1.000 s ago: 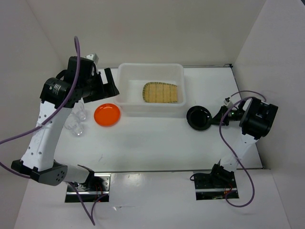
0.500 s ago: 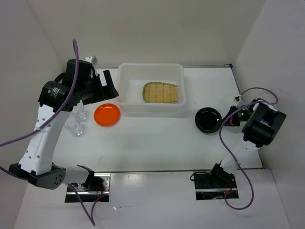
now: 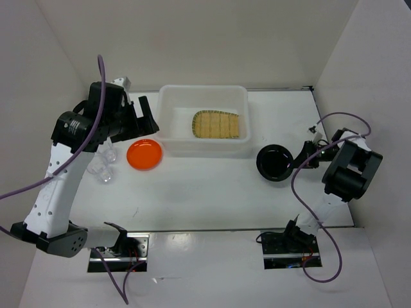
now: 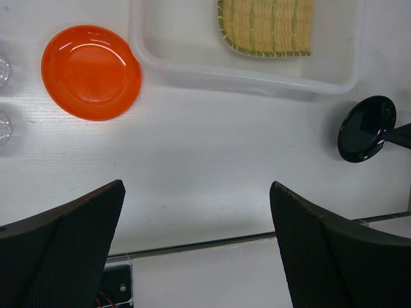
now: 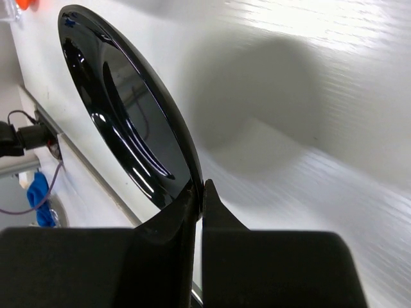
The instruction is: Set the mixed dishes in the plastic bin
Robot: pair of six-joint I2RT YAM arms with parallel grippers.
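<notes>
The plastic bin (image 3: 203,88) stands at the back centre, and the tan bamboo tray (image 3: 217,125) lies inside it. Left of the bin, the orange plate (image 3: 144,154) rests on the table, with two clear cups (image 3: 103,168) further left. My right gripper (image 3: 297,160) is shut on the right rim of the black plate (image 3: 274,163), which hangs tilted to the right of the bin. In the right wrist view the plate (image 5: 122,109) stands on edge in the gripper (image 5: 198,186). My left gripper (image 3: 141,115) hovers open and holds nothing, high beside the bin's left end (image 4: 196,186).
White walls close the table in on the left, back and right. The arm bases (image 3: 119,247) (image 3: 287,247) sit at the near edge in front of a dark seam (image 4: 257,239). A purple cable (image 3: 308,192) loops beside the right arm.
The right gripper carried the black plate to the right, then back a little to the left, lifting it. The left arm shifted slightly and stayed open.
</notes>
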